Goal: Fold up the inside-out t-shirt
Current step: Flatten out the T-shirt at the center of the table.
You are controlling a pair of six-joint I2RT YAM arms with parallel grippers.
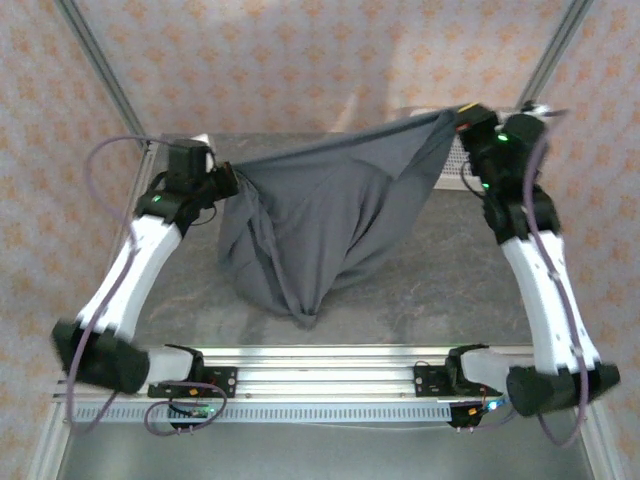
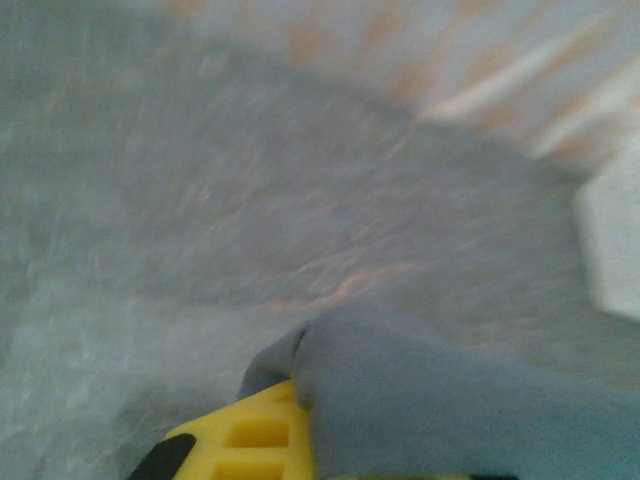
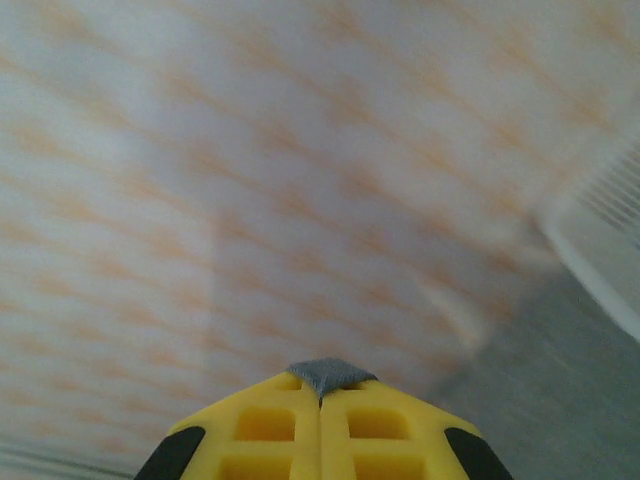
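One t-shirt (image 1: 320,225) hung above the table (image 1: 430,285), tip sagging to it. Two grippers: left gripper (image 1: 232,183) clamping one corner, right gripper (image 1: 462,120) pinching another. One basket (image 1: 455,170) at table's far right.

Pale wallpaper (image 1: 300,60) with orange motifs backs a grey mottled table (image 1: 430,270) framed by slanting metal posts (image 1: 99,60).

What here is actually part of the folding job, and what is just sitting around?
Part of the job: grey t-shirt, held up between left gripper and right gripper.
Just lying about: white basket at the far right of the table.
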